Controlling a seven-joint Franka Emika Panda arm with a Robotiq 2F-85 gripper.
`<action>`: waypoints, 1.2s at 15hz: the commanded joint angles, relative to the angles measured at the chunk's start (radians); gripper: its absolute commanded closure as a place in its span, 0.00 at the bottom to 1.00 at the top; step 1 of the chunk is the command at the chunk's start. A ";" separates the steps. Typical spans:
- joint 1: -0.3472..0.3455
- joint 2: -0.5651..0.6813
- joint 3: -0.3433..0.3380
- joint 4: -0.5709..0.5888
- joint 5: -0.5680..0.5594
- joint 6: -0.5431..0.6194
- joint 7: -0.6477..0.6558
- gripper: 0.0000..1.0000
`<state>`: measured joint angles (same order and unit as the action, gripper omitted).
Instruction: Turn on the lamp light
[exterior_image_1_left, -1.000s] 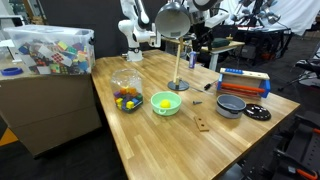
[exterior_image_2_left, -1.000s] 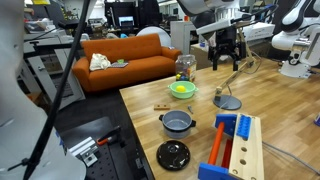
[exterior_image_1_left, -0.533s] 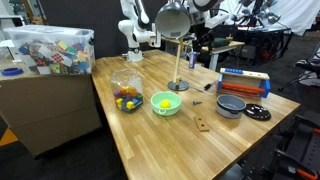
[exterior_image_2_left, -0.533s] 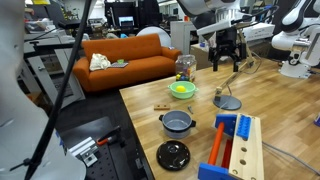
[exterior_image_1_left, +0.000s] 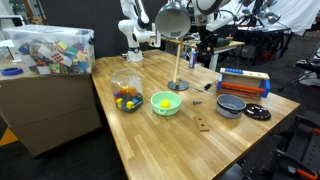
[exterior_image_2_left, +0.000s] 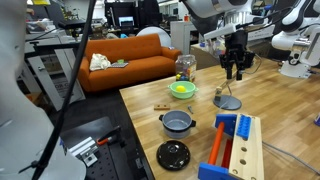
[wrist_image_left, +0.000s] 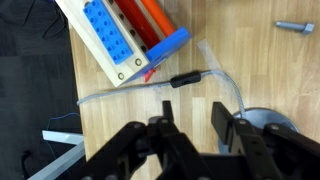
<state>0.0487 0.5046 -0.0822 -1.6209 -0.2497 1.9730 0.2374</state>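
The lamp has a silver dome shade (exterior_image_1_left: 172, 20), a thin wooden stem (exterior_image_1_left: 178, 58) and a round flat base (exterior_image_1_left: 178, 86), and it stands in the middle of the wooden table. My gripper (exterior_image_1_left: 207, 42) hangs above the table just beyond the stem. In an exterior view the gripper (exterior_image_2_left: 236, 70) points down over the base (exterior_image_2_left: 228, 102). The wrist view shows my gripper (wrist_image_left: 192, 125) with its fingers (wrist_image_left: 221, 116) partly drawn together, a gap of bare wood between them and nothing held. The grey base (wrist_image_left: 268, 122) lies beside one finger. A clear cord carries a black inline switch (wrist_image_left: 185, 80).
On the table stand a green bowl (exterior_image_1_left: 165, 103) with a yellow ball, a glass jar (exterior_image_1_left: 126, 92), a grey pot (exterior_image_1_left: 231, 104), its black lid (exterior_image_1_left: 257, 113) and a blue-and-orange box (exterior_image_1_left: 245, 83). A bolt (wrist_image_left: 295, 27) lies loose. A toy bin (exterior_image_1_left: 48, 50) sits off the table's end.
The gripper's jaws have narrowed from wide open to about half. The gripper has turned and dropped slightly toward the lamp's base. The lamp has not moved.
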 joint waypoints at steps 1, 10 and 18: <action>-0.011 0.041 -0.012 0.026 0.019 0.016 0.047 0.84; -0.026 0.161 -0.035 0.115 0.041 0.024 0.081 1.00; -0.030 0.246 -0.039 0.188 0.066 0.000 0.092 1.00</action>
<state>0.0233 0.7159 -0.1177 -1.4810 -0.2102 2.0041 0.3319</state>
